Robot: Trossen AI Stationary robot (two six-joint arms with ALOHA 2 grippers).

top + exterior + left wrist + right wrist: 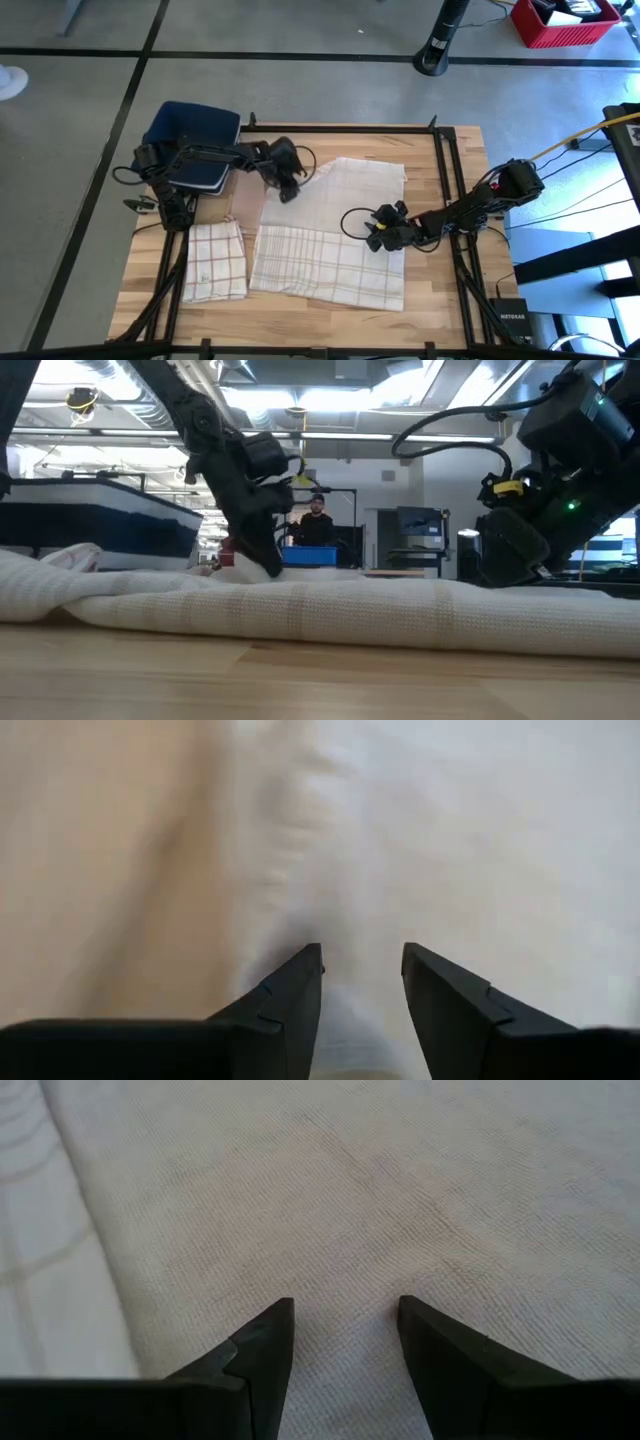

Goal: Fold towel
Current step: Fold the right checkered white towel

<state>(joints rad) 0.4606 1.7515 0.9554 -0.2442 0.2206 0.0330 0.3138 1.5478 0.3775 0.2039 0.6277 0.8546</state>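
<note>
A large white towel (330, 235) lies spread on the wooden table; its near half shows faint checked lines and its far half looks plain. In the low view the towel (320, 610) is a low rumpled ridge. My left gripper (290, 190) is open and points down at the towel's far-left edge (290, 870), with bare wood beside it. My right gripper (372, 232) is open and low over the towel's right middle (400, 1200). In the wrist views, each gripper's two fingers stand apart over the cloth: left gripper (362, 960), right gripper (345, 1308). My left gripper comes at the towel's far-left edge (300, 920) from above with its fingers apart; I cannot tell whether the fingertips (268, 565) touch the cloth. My right gripper hovers close over the flat cloth (345, 1250) with its fingers apart; I cannot tell whether it touches.
A small folded checked towel (215, 262) lies at the table's near left. A dark blue padded thing (195, 145) sits at the far-left corner, beside the left arm's base. Black frame rails (450, 170) border the table. A person (316, 525) is in the room behind.
</note>
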